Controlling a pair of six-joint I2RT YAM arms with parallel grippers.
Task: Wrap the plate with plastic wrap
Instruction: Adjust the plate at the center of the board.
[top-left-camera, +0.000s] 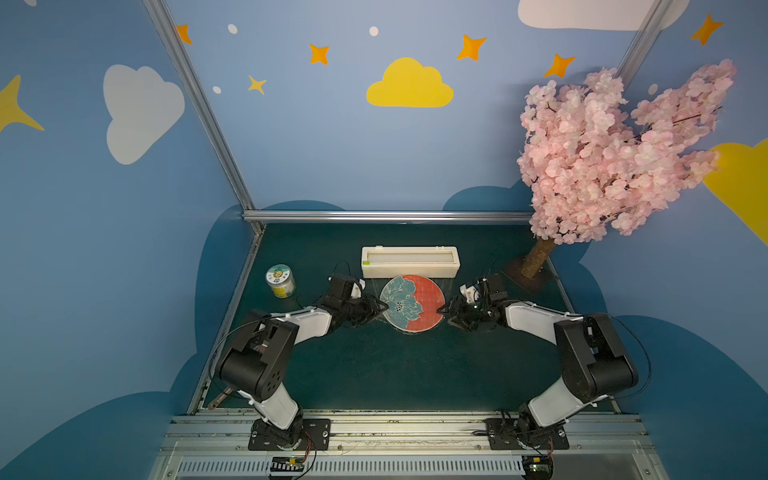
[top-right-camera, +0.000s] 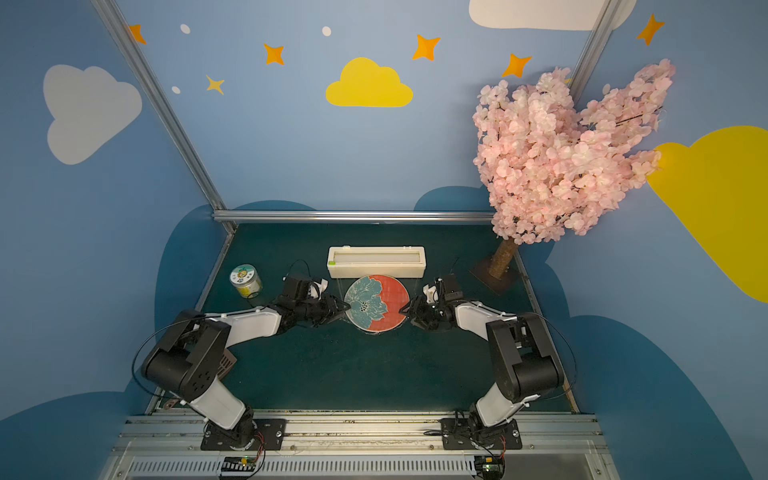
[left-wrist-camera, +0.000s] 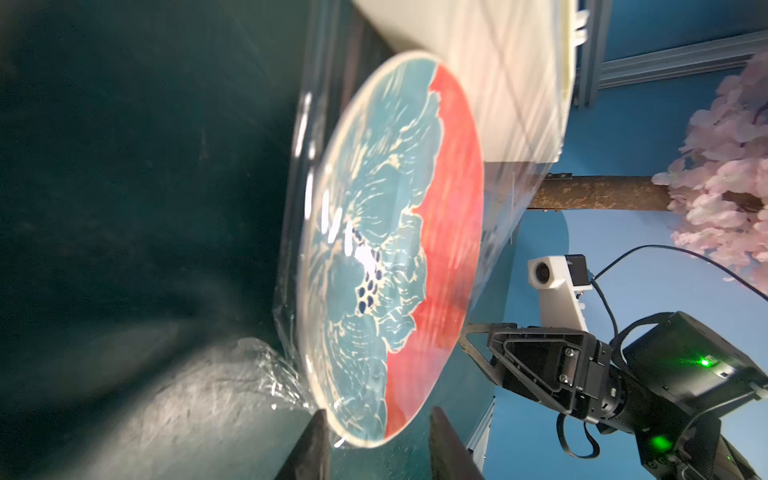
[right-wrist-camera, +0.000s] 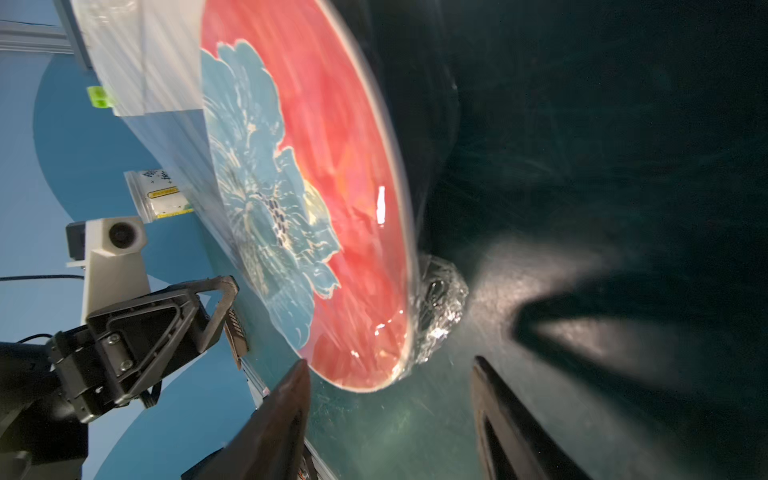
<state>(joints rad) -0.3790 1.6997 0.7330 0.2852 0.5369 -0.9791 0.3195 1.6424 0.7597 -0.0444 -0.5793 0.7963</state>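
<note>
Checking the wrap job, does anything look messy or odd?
Yes. The wrap is bunched into crumpled wads at the plate's rim, one on each side, instead of lying smooth. The film also appears uncut from the dispenser.

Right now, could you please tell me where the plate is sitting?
In both top views the plate lies mid-table, just in front of the cream dispenser box, between the left gripper and the right gripper.
</note>
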